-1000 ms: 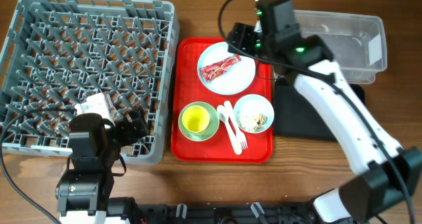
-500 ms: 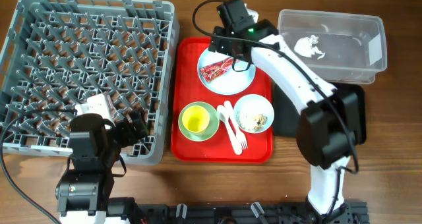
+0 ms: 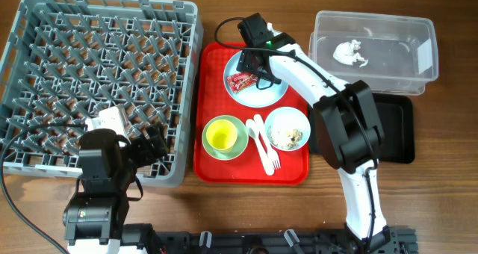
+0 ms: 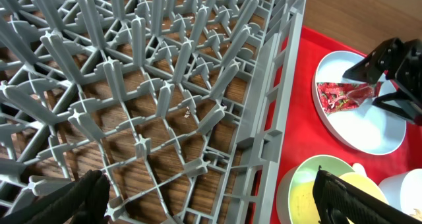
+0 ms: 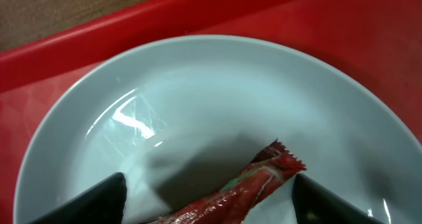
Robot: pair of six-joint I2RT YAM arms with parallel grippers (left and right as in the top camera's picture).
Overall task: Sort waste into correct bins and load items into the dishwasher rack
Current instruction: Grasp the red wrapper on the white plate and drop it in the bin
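- Fingers (image 5: 92, 201) of the right gripper (image 5: 208, 197) stand spread either side of the shiny, crinkled red wrapper (image 5: 264, 174), seemingly set to pinch it off the smooth pale blue plate (image 5: 198, 85), upper centre overhead.
- Left gripper (image 4: 210, 191) hangs spread above the pegged grey rack (image 4: 165, 85).
- Crumpled tissue (image 3: 349, 52) lies in the clear tub (image 3: 422, 30), upper right.
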